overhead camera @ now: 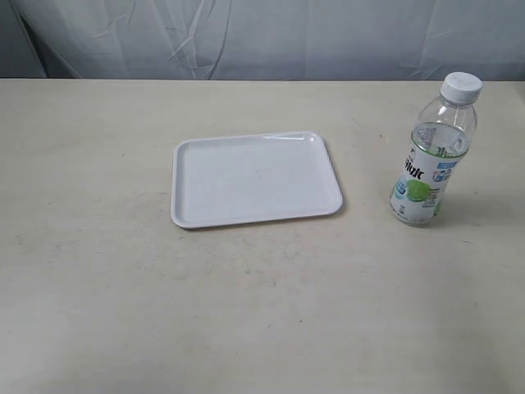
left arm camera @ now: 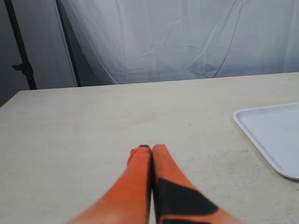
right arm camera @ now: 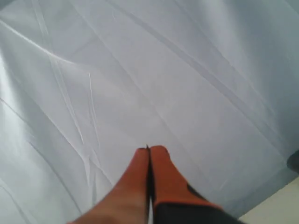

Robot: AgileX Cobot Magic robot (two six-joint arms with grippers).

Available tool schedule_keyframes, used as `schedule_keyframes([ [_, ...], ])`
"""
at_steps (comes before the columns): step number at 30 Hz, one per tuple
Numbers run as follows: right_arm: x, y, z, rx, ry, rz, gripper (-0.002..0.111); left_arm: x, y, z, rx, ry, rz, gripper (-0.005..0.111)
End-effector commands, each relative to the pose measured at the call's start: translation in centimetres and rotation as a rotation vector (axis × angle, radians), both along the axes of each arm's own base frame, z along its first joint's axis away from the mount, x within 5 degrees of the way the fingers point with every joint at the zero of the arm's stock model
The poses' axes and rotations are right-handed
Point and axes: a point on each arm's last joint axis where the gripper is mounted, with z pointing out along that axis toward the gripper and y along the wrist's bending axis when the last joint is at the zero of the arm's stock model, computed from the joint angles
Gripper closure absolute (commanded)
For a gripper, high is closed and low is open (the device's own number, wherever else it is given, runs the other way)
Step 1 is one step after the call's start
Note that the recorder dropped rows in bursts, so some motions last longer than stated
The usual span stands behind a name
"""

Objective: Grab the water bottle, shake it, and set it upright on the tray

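Beige table [overhead camera: 246, 312] filled the exterior frame from the bottom edge up to near the top, surface scuffed and faintly stained. Wrinkled white cloth backdrop [overhead camera: 262, 37] ran across the top strip. Left wrist view also showed a black stand pole [left arm camera: 21, 51] beside the cloth, behind the table's far edge.

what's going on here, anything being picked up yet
Nothing is held yet. The bottle stands upright on the table, right of the tray and apart from it. Both grippers are shut on nothing: the left gripper is over the table, clear of the tray; the right gripper faces the curtain.
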Motion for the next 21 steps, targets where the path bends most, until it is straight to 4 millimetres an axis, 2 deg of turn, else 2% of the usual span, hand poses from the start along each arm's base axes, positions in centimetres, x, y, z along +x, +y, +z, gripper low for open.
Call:
schedule_keyframes([
  [1,5.5,0.4,5.4,-0.241,0.120,-0.015,0.109,0.0,0.0,0.0,-0.004,-0.010,-0.006,0.106],
  [4,9.3,0.6,7.4,-0.326,0.207,-0.003,0.109,0.0,0.0,0.0,-0.004,-0.010,-0.006,0.106],
  [7,12.4,0.7,6.1,-0.374,0.424,0.040,0.105,0.0,0.0,0.0,-0.004,-0.010,-0.006,0.106],
  [9,14.0,0.9,3.7,-0.405,0.589,0.082,0.088,0.0,0.0,0.0,-0.004,-0.010,-0.006,0.106],
  [10,14.3,1.3,2.6,-0.430,0.633,0.109,0.074,0.0,0.0,0.0,-0.004,-0.010,-0.006,0.106],
  [12,14.4,2.7,0.5,-0.442,0.687,0.190,0.035,0.0,0.0,0.0,-0.004,-0.010,-0.006,0.106],
  [13,14.1,3.9,-0.3,-0.487,0.697,0.247,0.023,0.0,0.0,0.0,-0.004,-0.010,-0.006,0.106],
  [14,13.7,4.9,-1.0,-0.532,0.703,0.302,0.018,0.0,0.0,0.0,-0.004,-0.010,-0.006,0.106],
  [16,12.9,7.2,-2.1,-0.619,0.682,0.411,0.018,0.0,0.0,0.0,-0.004,-0.010,-0.006,0.106],
  [18,12.8,8.5,-2.6,-0.666,0.598,0.446,0.018,0.0,0.0,0.0,-0.004,-0.010,-0.006,0.106],
  [21,14.1,9.3,-3.7,-0.686,0.571,0.450,0.018,0.0,0.0,0.0,-0.004,-0.010,-0.006,0.106],
])
